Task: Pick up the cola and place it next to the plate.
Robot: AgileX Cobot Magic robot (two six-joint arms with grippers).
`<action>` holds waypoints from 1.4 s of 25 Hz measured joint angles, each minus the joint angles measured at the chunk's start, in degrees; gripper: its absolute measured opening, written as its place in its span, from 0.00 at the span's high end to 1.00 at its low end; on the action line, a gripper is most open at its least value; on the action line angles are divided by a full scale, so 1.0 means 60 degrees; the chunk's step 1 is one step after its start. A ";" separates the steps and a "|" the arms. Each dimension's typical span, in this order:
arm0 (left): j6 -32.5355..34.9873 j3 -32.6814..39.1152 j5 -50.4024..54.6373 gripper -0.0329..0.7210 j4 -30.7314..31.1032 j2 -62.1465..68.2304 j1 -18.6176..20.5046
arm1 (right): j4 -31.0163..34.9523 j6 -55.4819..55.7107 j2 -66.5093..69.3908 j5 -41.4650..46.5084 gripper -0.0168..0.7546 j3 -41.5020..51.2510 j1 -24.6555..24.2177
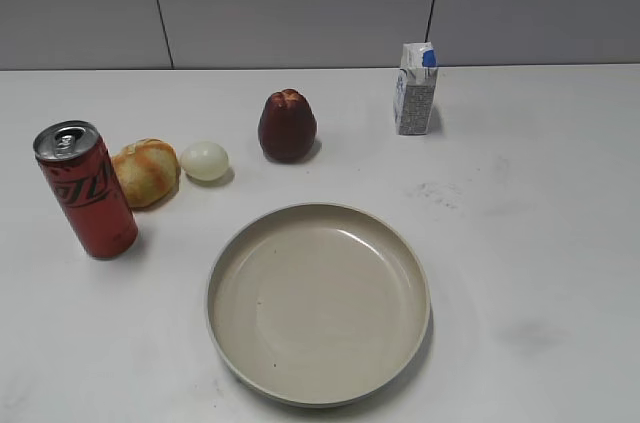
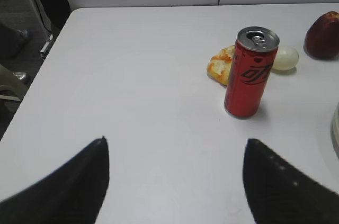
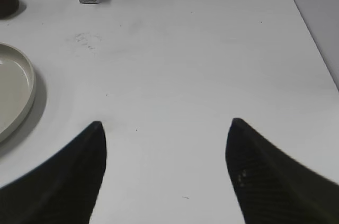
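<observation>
Cola (image 1: pixel 86 189) stands untouched near your counter's left edge, apart from the plate (image 1: pixel 318 395). Both grippers, left (image 2: pixel 176 181) and right (image 3: pixel 165 173), gape empty; everything remains.

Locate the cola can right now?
In the exterior view the cola stands upright at the table's left side, just left of a bread roll and apart from the plate. In the left wrist view it stands ahead of the open fingers.
</observation>
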 joint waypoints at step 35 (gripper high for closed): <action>0.0532 -0.6043 -0.0619 0.08 -0.1369 1.1861 -0.0963 | 0.0000 0.0000 0.0000 0.0000 0.28 0.0000 0.0000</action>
